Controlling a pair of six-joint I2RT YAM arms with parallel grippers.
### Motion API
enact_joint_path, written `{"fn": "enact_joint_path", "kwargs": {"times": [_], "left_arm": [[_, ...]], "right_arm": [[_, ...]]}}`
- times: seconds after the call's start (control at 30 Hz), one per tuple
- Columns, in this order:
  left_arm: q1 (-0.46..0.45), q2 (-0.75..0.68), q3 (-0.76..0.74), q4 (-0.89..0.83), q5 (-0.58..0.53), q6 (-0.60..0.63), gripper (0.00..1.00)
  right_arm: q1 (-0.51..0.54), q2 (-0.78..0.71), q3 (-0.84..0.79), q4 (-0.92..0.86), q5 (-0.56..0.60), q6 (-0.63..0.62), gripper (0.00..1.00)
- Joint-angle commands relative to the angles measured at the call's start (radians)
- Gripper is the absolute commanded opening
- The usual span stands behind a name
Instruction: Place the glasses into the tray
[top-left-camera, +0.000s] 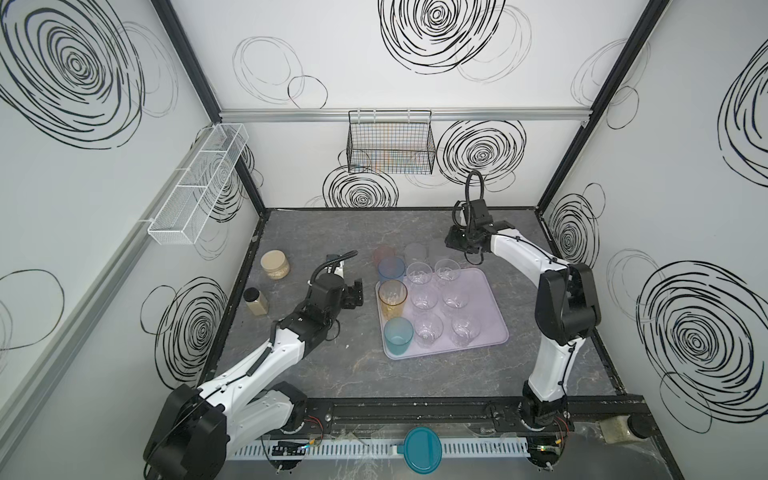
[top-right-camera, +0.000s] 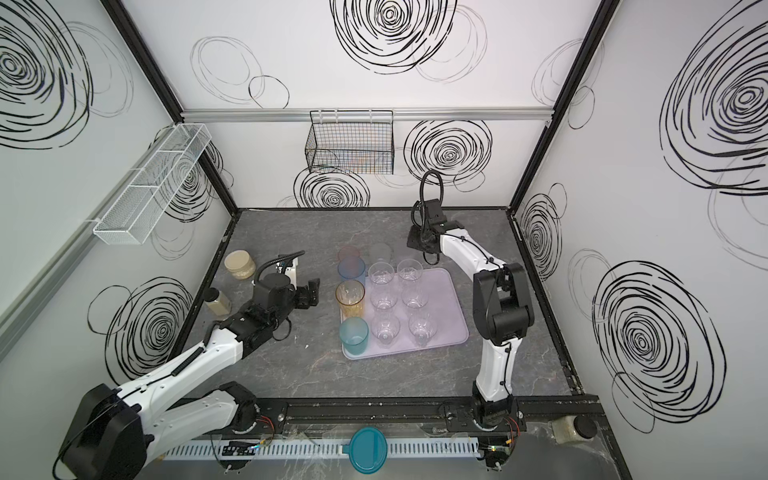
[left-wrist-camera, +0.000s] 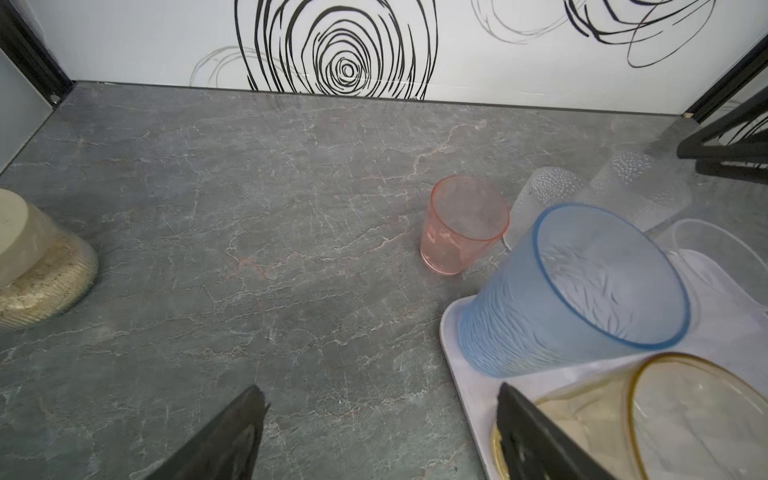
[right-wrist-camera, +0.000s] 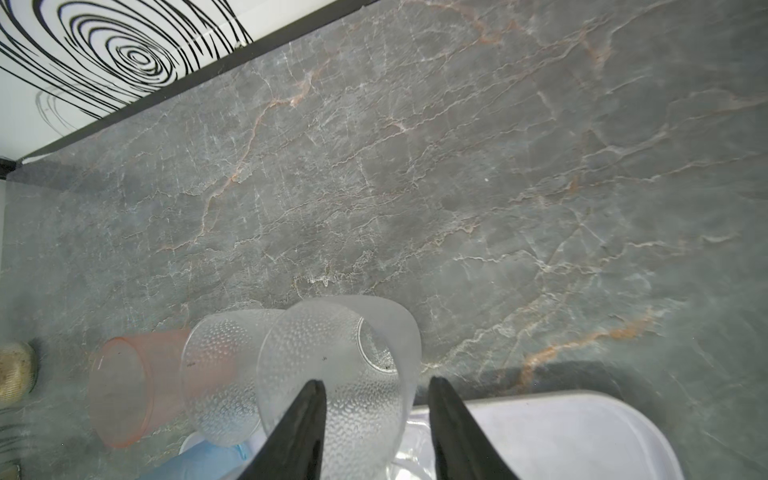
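Note:
The pale lilac tray (top-left-camera: 490, 303) (top-right-camera: 453, 299) holds blue (top-left-camera: 391, 269), amber (top-left-camera: 392, 298) and teal (top-left-camera: 399, 336) glasses in its left column, plus several clear glasses (top-left-camera: 424, 298). Behind it on the table stand a pink glass (top-left-camera: 383, 254) (left-wrist-camera: 461, 224) and two frosted glasses (top-left-camera: 415, 251) (left-wrist-camera: 540, 195). My right gripper (top-left-camera: 451, 243) (right-wrist-camera: 375, 380) hangs open over the right-hand frosted glass (right-wrist-camera: 340, 353), one finger over its mouth, the other outside its wall. My left gripper (top-left-camera: 355, 293) (left-wrist-camera: 381, 388) is wide open and empty, left of the amber glass (left-wrist-camera: 685, 415).
Two lidded jars with beige contents (top-left-camera: 275, 264) (top-left-camera: 256, 301) stand at the table's left edge, behind my left arm. A black wire basket (top-left-camera: 390, 143) hangs on the back wall, a white one (top-left-camera: 199, 187) on the left wall. A round teal lid (top-left-camera: 424, 455) lies at the front rail.

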Motion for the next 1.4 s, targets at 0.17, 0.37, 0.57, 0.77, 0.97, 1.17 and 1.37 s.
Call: {"fn": "enact_joint_path", "kwargs": {"times": [0.17, 0.37, 0.57, 0.77, 0.97, 1.17, 1.37], "left_arm": [[0.019, 0.011, -0.008, 0.08, 0.046, -0.025, 0.9], [0.023, 0.023, -0.01, 0.084, 0.049, -0.035, 0.89], [0.026, 0.028, -0.01, 0.086, 0.054, -0.044, 0.89], [0.027, 0.009, -0.013, 0.082, 0.048, -0.043, 0.89], [0.028, 0.008, -0.016, 0.097, 0.063, -0.059, 0.89], [0.013, 0.02, 0.002, 0.079, 0.052, -0.052, 0.89], [-0.041, 0.013, 0.0, 0.066, 0.018, -0.037, 0.89]], "right_arm": [[0.004, 0.092, 0.051, -0.019, -0.003, -0.013, 0.42], [0.005, 0.092, 0.059, -0.011, 0.013, -0.013, 0.25], [0.004, 0.042, 0.075, -0.024, 0.058, -0.019, 0.13], [-0.002, -0.029, 0.105, -0.065, 0.1, -0.035, 0.1], [-0.051, -0.155, 0.049, -0.123, 0.16, -0.066, 0.1], [-0.118, -0.314, -0.169, -0.157, 0.22, -0.094, 0.1], [-0.142, -0.396, -0.311, -0.16, 0.232, -0.121, 0.1]]}}
